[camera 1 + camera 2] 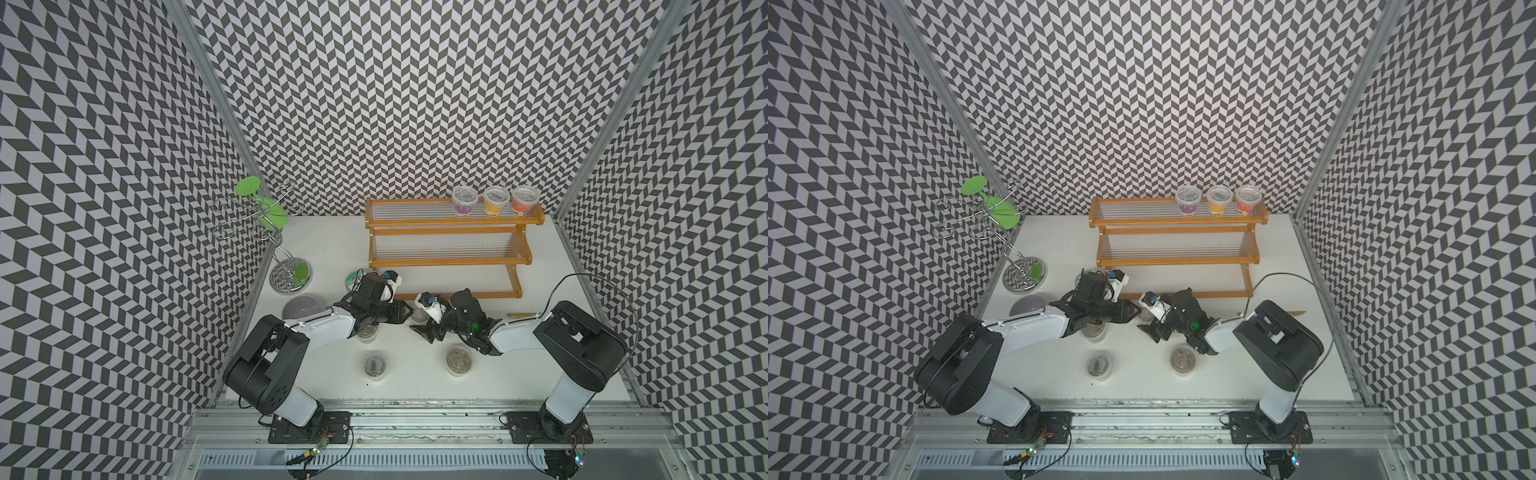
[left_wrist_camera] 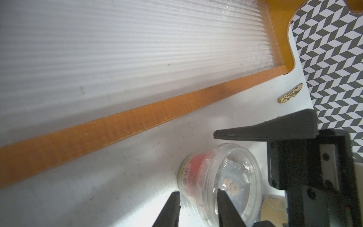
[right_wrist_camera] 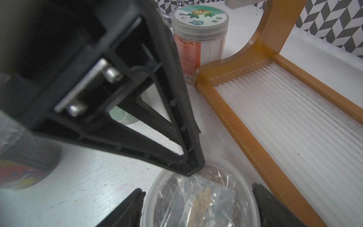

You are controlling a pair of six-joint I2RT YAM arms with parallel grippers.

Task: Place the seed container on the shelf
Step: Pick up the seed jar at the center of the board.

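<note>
Seed container (image 1: 417, 316) sits right in front of the shelf (image 1: 478, 294) in both top views. Left wrist cam: my left pincer (image 2: 198, 192) is part open, holding nothing. Right wrist cam: my right pincer (image 3: 198, 188) is spread around it, finger each side.

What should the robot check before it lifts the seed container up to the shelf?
1. Right tool around the seed container: ok, a finger on each side.
2. Right tool clamped: not ok, a gap shows beside one finger.
3. Left tool clear: not ok, its fingertip is right by the container's rim.
4. Room on the shelf: ok, middle tier bare; three jars on top.
</note>
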